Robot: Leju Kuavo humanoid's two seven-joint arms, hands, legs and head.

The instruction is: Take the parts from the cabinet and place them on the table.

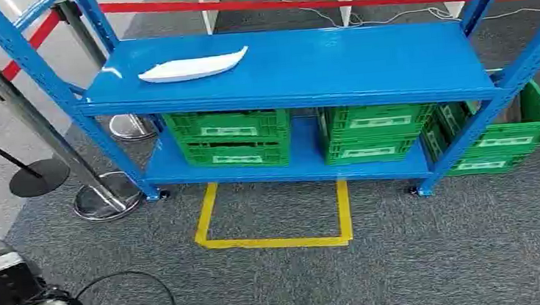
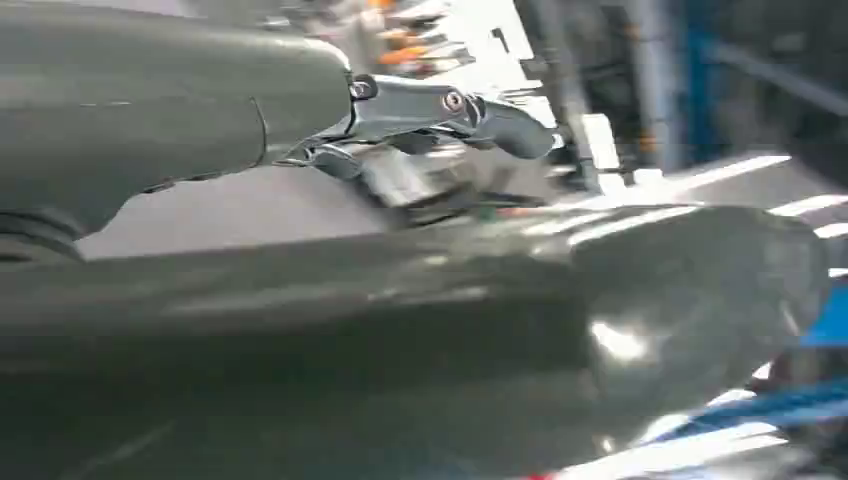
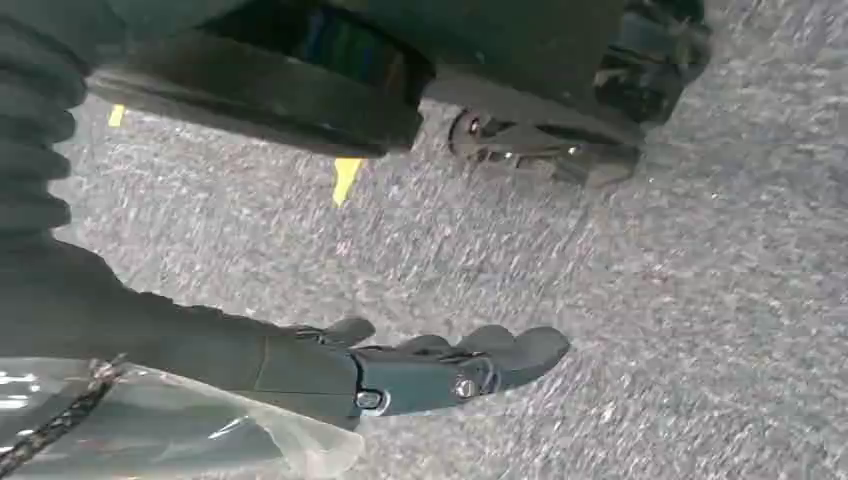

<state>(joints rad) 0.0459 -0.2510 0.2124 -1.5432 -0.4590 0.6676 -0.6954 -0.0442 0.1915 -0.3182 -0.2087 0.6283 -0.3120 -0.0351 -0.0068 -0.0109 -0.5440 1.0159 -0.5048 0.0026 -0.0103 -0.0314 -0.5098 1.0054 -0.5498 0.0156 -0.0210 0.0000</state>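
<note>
A long white curved part (image 1: pixel 193 66) lies on the left half of the blue cabinet's top shelf (image 1: pixel 333 66). My left arm (image 1: pixel 21 303) is raised at the bottom left, far from the cabinet. In the left wrist view my left hand (image 2: pixel 380 300) is blurred, with its thick thumb and a dark finger (image 2: pixel 450 108) stretched out and nothing between them. My right hand (image 3: pixel 400 365) hangs over the grey carpet with its fingers extended, holding nothing.
Green crates (image 1: pixel 230 137) (image 1: pixel 376 132) sit on the lower shelf, and another (image 1: pixel 505 135) stands at the right end. A yellow tape outline (image 1: pixel 278 236) marks the carpet before the cabinet. Metal stanchions (image 1: pixel 44 132) with a red belt (image 1: pixel 291 3) stand at the left and behind.
</note>
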